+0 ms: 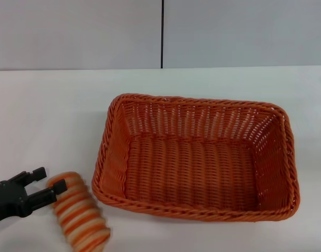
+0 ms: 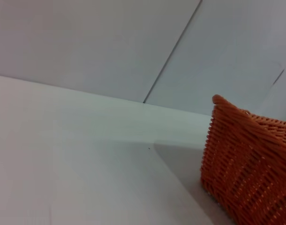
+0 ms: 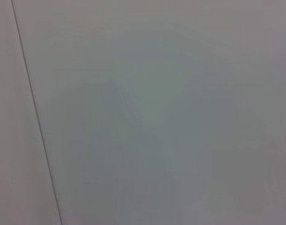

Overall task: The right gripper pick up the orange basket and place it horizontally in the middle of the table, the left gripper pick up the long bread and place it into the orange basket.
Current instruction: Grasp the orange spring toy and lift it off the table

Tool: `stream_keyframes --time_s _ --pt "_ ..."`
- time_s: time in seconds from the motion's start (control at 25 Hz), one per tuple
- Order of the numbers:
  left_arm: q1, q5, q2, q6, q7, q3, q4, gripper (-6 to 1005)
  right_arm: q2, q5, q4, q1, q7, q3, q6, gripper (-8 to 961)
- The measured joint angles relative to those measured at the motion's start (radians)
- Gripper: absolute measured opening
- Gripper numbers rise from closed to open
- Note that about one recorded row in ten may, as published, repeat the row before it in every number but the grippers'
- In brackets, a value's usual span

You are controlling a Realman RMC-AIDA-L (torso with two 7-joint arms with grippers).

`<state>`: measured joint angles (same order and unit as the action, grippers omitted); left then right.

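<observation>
At the head view's lower left, the left gripper (image 1: 49, 185) stood open, one finger over the long bread's (image 1: 79, 212) upper end, the other left of it. The orange basket (image 1: 197, 157) sat on the bench (image 1: 55, 115), centre frame, just right of the bread.

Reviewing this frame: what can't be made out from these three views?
- Right gripper: in no view; the right wrist view shows only blank wall.
- Long bread: near end blurred in the head view, absent from the left wrist view.
- Orange basket: the left wrist view's edge cuts it off.
</observation>
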<state>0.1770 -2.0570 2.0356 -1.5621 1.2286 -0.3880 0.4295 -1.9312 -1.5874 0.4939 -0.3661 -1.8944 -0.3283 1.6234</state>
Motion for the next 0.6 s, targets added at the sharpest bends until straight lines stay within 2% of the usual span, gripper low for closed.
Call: stream_keyframes --time_s 0.6 --pt "0.009 -0.03 0.0 -0.019 0.003 -0.008 0.0 861 -0.001 0.004 -0.001 -0.014 0.0 0.0 -0.013 516"
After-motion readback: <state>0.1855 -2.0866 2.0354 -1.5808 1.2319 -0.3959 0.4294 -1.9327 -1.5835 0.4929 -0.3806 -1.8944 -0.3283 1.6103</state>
